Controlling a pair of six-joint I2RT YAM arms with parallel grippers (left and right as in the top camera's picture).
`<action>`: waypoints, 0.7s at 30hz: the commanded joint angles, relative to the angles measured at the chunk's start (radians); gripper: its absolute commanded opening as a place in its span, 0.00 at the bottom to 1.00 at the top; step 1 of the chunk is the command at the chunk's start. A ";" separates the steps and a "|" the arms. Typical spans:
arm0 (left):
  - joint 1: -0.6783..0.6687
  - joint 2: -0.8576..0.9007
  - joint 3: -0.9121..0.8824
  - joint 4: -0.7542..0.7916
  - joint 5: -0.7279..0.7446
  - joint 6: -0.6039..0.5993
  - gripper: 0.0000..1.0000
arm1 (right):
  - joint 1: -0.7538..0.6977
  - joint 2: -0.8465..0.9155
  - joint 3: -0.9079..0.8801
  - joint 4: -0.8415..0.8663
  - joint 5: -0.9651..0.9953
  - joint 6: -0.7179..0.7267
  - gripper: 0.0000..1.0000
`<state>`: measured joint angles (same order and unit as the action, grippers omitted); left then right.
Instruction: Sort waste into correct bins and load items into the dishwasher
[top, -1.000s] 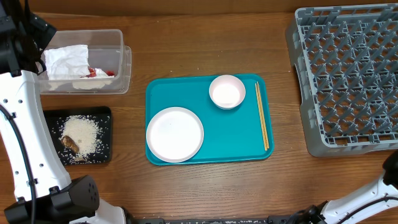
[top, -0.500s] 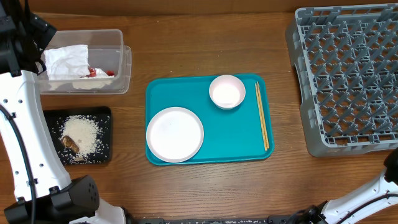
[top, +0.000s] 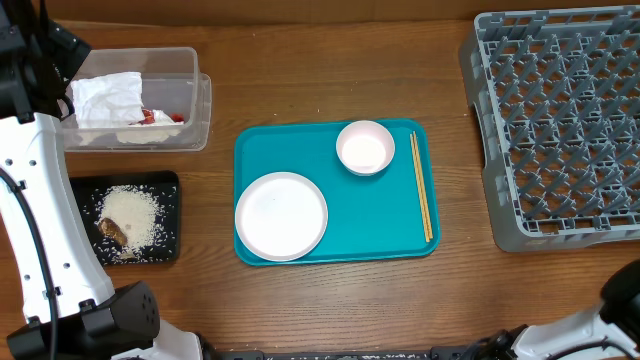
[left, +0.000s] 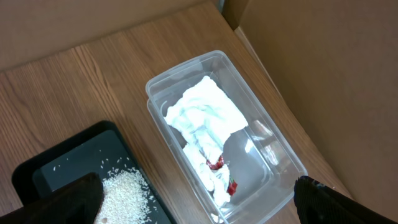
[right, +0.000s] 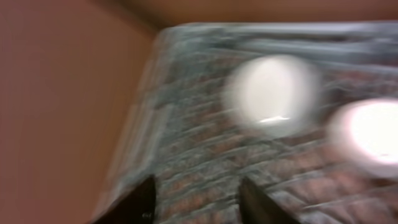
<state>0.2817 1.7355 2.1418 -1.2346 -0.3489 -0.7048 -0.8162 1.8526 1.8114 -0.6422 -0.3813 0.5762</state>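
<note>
The clear tub (top: 195, 100) at the back left holds the crumpled white napkin (top: 108, 97) and red wrapper (top: 160, 117). The black tray (top: 172, 183) in front of it holds rice (top: 135, 212) and a brown scrap (top: 112, 232). A white plate (top: 281, 215), a small white bowl (top: 365, 147) and chopsticks (top: 422, 185) lie on the teal tray (top: 370, 225). The grey dish rack (top: 560, 120) stands at the right. My left gripper (left: 198, 186) is open and empty above the tub (left: 186, 62), napkin (left: 202, 115), wrapper (left: 224, 177) and rice (left: 124, 190). My right gripper (right: 198, 186) is open over the blurred rack (right: 199, 124).
The right wrist view is motion-blurred and shows two white round shapes (right: 273, 93) that I cannot identify. A cardboard wall (left: 311, 74) runs behind the tub. The right arm (top: 622, 292) sits at the front right corner, in front of the rack.
In the overhead view the right arm has shifted toward the front edge at the bottom right. The left arm and all objects have stayed put.
</note>
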 joint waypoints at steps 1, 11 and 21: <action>-0.001 0.005 0.002 0.000 -0.017 -0.006 1.00 | 0.065 -0.029 0.023 0.006 -0.519 -0.035 0.59; -0.001 0.005 0.002 0.000 -0.017 -0.006 1.00 | 0.549 -0.029 0.023 -0.400 -0.236 -0.270 1.00; -0.001 0.005 0.002 0.000 -0.017 -0.006 1.00 | 1.069 -0.023 0.019 -0.495 0.328 -0.270 1.00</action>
<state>0.2817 1.7355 2.1418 -1.2346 -0.3489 -0.7048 0.1822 1.8263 1.8305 -1.1481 -0.2306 0.3214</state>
